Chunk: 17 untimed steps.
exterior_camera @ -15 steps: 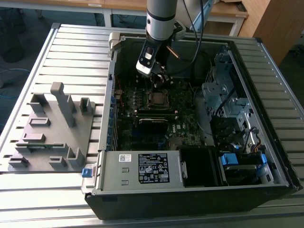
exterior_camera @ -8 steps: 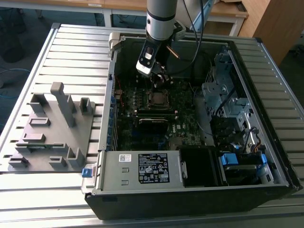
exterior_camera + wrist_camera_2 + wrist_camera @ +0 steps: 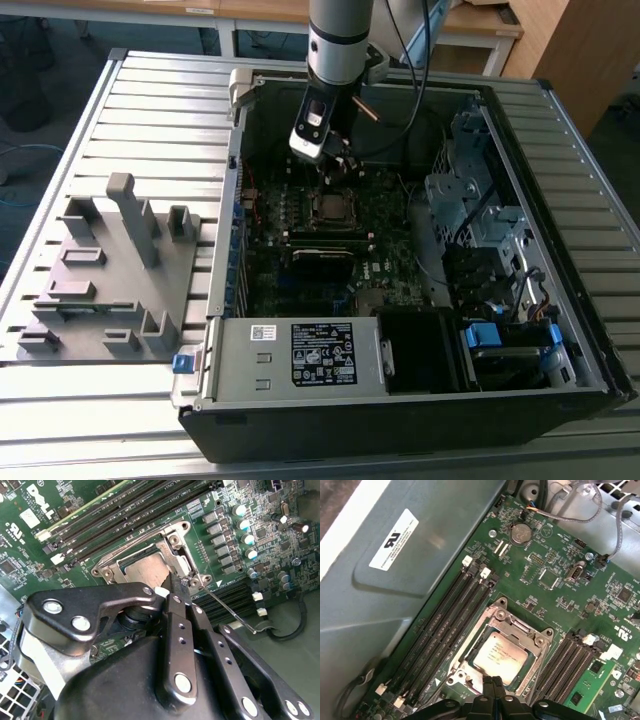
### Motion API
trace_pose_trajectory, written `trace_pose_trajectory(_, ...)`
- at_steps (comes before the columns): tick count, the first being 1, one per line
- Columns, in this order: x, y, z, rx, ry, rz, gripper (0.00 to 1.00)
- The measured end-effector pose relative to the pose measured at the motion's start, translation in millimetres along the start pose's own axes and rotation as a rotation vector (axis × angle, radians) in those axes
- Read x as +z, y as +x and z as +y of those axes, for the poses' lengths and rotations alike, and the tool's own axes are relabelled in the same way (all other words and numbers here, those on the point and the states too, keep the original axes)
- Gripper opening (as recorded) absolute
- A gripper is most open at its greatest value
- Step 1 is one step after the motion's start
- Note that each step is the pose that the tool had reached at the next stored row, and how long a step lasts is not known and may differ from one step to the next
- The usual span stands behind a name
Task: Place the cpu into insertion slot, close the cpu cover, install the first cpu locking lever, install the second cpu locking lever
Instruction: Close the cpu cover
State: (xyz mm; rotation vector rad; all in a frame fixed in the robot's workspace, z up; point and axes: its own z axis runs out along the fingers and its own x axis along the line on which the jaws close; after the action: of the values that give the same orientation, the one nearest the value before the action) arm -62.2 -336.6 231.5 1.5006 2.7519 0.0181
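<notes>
Silvery cpu cover [image 3: 519, 628] down over cpu [image 3: 500, 654] (seated); fingers [image 3: 488, 687] pressed together at its edge.

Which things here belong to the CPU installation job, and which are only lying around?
Job: silvery square CPU; silvery metal cpu cover frame; small square insertion slot; thin wire locking lever; black gripper.
Lying about: grey plastic fixture block; round silver coin battery; long black memory slots.

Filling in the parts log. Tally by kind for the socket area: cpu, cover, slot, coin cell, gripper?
cpu: 1
cpu cover: 1
insertion slot: 1
coin cell battery: 1
gripper: 1
Total: 5
</notes>
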Motion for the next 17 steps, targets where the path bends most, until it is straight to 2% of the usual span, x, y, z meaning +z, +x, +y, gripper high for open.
trace_pose_trajectory(5, 0.0, 0.0, 0.0, -0.015, -0.0001, 0.0002, 0.10)
trace_pose_trajectory(17, 0.0, 0.0, 0.0, -0.018, 0.0000, 0.0003, 0.10)
